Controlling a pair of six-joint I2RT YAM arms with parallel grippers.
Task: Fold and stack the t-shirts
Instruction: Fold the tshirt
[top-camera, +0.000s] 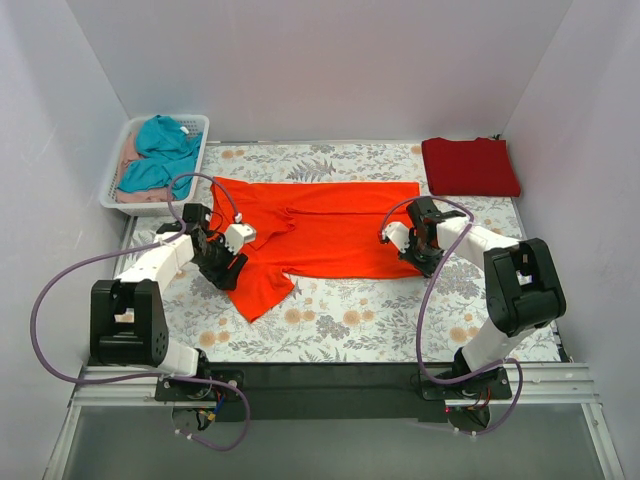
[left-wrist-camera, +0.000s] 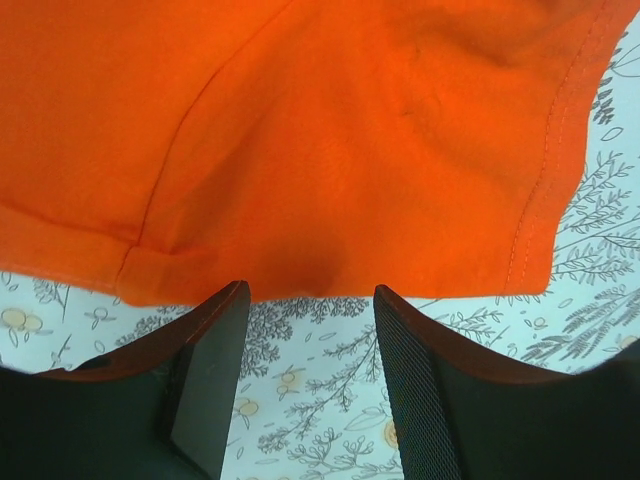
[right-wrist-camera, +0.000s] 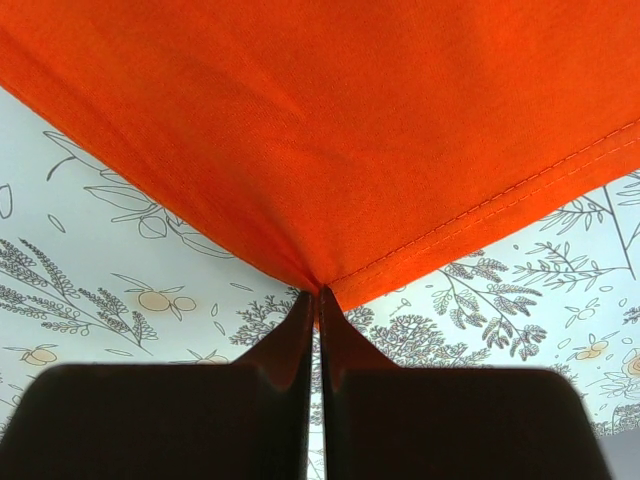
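Note:
The bright orange-red t-shirt (top-camera: 320, 230) lies partly folded across the middle of the floral table, one sleeve trailing toward the front left. The crimson t-shirt (top-camera: 470, 166) lies folded at the back right. My left gripper (top-camera: 232, 262) is open at the shirt's left side; in the left wrist view its jaws stand apart just short of the shirt's edge (left-wrist-camera: 330, 180), holding nothing (left-wrist-camera: 312, 292). My right gripper (top-camera: 412, 250) is shut on the orange-red shirt's near right hem corner (right-wrist-camera: 330, 150); the cloth runs taut from the pinched tips (right-wrist-camera: 318, 292).
A white basket (top-camera: 113, 176) at the back left holds a teal garment (top-camera: 160, 150) and a pale pink one (top-camera: 128, 150). White walls enclose the table on three sides. Purple cables loop from both arms.

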